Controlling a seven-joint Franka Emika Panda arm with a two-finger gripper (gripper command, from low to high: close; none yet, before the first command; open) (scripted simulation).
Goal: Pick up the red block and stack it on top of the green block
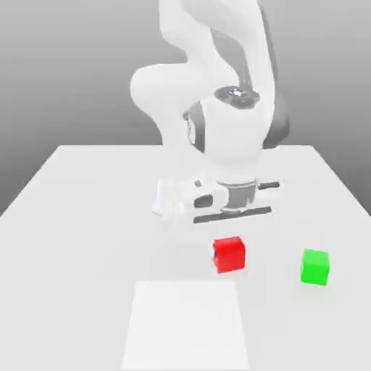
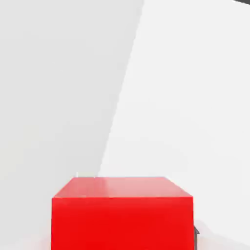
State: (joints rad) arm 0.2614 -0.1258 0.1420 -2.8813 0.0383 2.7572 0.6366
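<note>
Red block [image 1: 230,254] clamped between the jaws of the gripper [image 1: 230,233], closed on two opposite faces and pointing straight down from the hand; grip taken from above, presumably to leave the underside free for a flat landing later. In the hand view, same cube [image 2: 122,215] close under the camera, top face level and square to the lens, a sign of a centred, untilted hold. Position over the table [image 1: 72,217]: roughly midway between the side edges, somewhat nearer the front edge than the back, directly beneath the wrist; whether resting on the surface or just lifted clear, not possible to tell. Green block [image 1: 314,267] upright on the table toward the edge at the exterior view's right, well apart from the red one, top face bare and ready as a landing spot. Paler rectangular patch [image 1: 185,326] on the table surface by the front edge, just in front of the held cube, carrying nothing. White arm [image 1: 217,72] folded high above the back half of the table, bulk kept away from both cubes. Judged stage: grasp made, carry toward the green cube to come. Main need for that carry: enough height to pass over the green top, then careful alignment, given cubes of matching size and little margin for overhang.
</note>
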